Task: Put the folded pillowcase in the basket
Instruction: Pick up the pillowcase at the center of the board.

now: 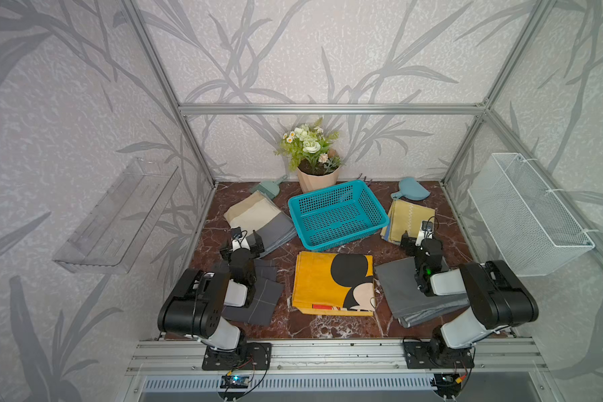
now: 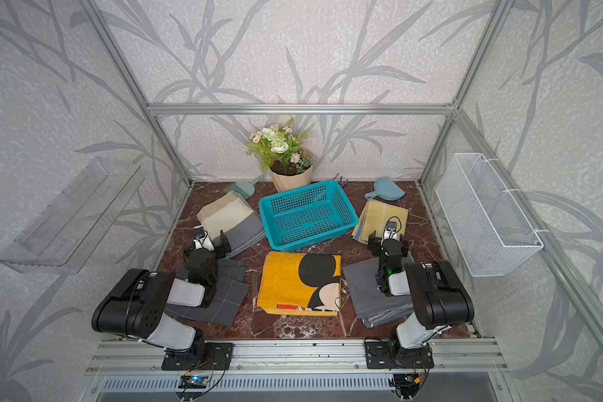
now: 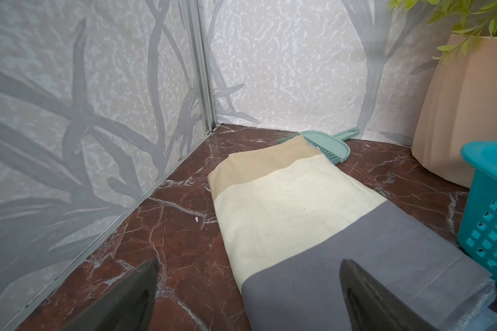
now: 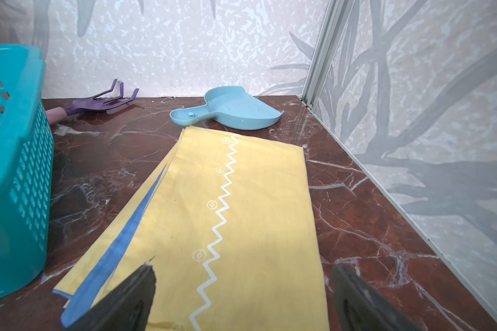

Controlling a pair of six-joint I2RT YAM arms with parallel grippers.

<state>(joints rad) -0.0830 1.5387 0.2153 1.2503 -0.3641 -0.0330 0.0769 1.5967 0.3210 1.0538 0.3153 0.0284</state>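
Note:
The teal lattice basket [image 1: 328,201] [image 2: 298,202] stands empty at the middle back of the marble table; its side also shows in the wrist views [image 3: 488,217] [image 4: 15,172]. Just in front of it a folded yellow pillowcase with a cartoon mouse print [image 1: 328,282] [image 2: 293,278] lies flat, untouched. My left gripper [image 1: 242,243] [image 3: 248,263] hovers open over the near end of a folded beige, cream and grey cloth [image 3: 284,206]. My right gripper [image 1: 419,240] [image 4: 244,268] hovers open over a folded yellow zigzag cloth [image 4: 241,195]. Neither holds anything.
A grey folded cloth [image 1: 404,289] lies under the right arm, a dark checked one [image 1: 261,299] under the left. Flower pot [image 1: 317,177], brush [image 1: 268,188], dustpan [image 1: 413,189] and purple rake [image 4: 104,100] line the back. Clear shelf tray [image 1: 119,215] and wire basket [image 1: 529,215] hang on the side walls.

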